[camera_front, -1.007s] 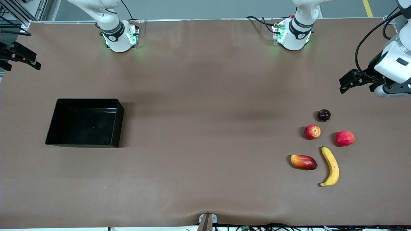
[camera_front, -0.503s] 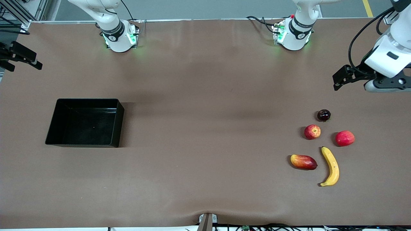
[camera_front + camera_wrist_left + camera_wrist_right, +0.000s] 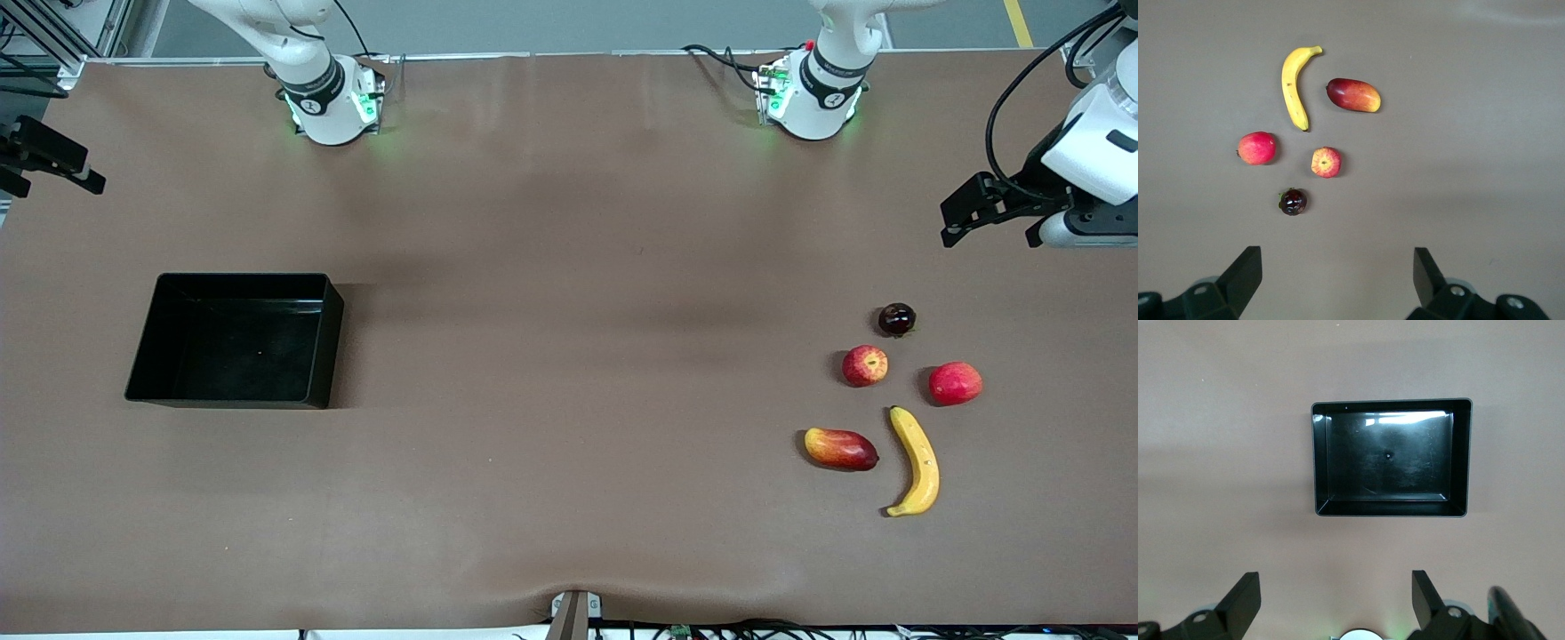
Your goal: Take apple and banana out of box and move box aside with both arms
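Your left tool (image 3: 991,212) hangs with jaws apart over the worktop (image 3: 569,356) near the apple (image 3: 865,365) and banana (image 3: 917,460); your right tool (image 3: 49,164), jaws apart too, is up above the box (image 3: 333,342).

No legible text; arm-base marks maybe logos, unreadable.

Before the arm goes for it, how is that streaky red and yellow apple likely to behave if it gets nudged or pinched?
The apple is small and round, lying loose on the flat table, so a nudge would probably roll it, perhaps toward the nearby dark round fruit or banana. Its skin looks smooth, so an off-centre pinch might slip. It probably stays stiff in a grip.
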Robot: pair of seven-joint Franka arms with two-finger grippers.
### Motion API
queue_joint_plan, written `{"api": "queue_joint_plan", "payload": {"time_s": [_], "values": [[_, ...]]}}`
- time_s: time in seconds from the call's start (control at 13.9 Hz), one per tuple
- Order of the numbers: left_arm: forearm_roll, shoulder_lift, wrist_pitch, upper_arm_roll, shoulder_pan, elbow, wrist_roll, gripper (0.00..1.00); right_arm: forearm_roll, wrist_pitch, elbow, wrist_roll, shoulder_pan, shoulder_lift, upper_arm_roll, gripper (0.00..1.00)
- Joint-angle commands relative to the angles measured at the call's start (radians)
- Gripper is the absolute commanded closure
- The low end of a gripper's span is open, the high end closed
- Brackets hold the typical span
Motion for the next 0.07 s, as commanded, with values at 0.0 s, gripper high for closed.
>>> {"api": "queue_joint_plan", "payload": {"time_s": [0.0], "values": [[-0.023,-0.007,-0.021,0.004,0.003,0.011,0.031,0.0,0.021,-0.014,0.021,-0.011,-0.018,0.009,0.007,0.0]]}}
